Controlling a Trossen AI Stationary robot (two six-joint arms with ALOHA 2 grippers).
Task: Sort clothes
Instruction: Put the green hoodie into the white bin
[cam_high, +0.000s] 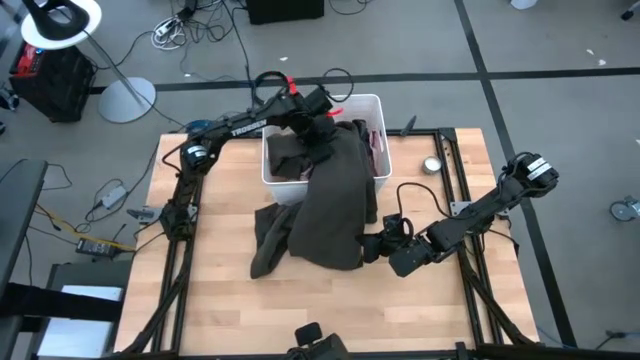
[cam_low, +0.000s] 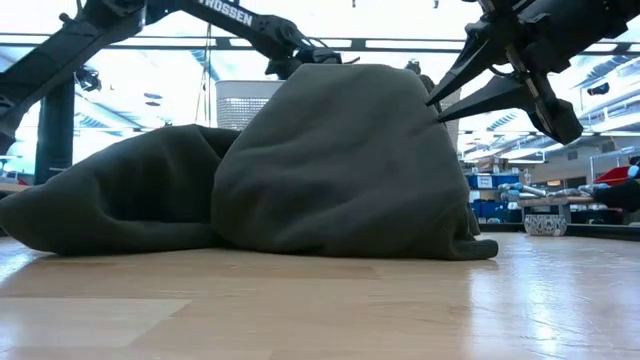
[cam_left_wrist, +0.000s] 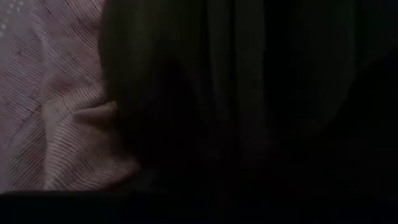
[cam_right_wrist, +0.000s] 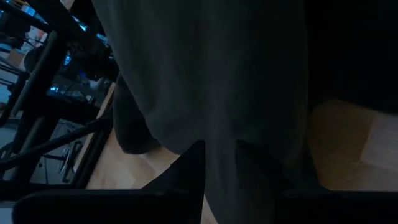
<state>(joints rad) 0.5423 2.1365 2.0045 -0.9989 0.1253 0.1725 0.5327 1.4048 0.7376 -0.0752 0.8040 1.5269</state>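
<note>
A large olive-green garment (cam_high: 335, 205) hangs over the near rim of the white bin (cam_high: 290, 187) and spreads onto the table; in the low view it is a tall mound (cam_low: 340, 160). My right gripper (cam_high: 368, 246) is at the garment's right edge, shut on it. My left gripper (cam_high: 325, 125) reaches down into the bin among dark cloth. A pink garment (cam_high: 378, 140) lies in the bin's right side and also shows in the left wrist view (cam_left_wrist: 62, 124) beside dark cloth (cam_left_wrist: 249, 93). My right gripper has a fold of the olive-green garment's right edge (cam_right_wrist: 219, 168) between its two fingers. The fingers (cam_low: 445, 105) come nearly level from the table's right side. The garment's lower part lies on the table and its upper part hangs over the bin's rim.
A small round metal object (cam_high: 432, 165) lies on the table right of the bin. Black frame rails (cam_high: 455, 190) run along the table's sides. Bare wood (cam_high: 300, 310) lies between the garment and the near edge.
</note>
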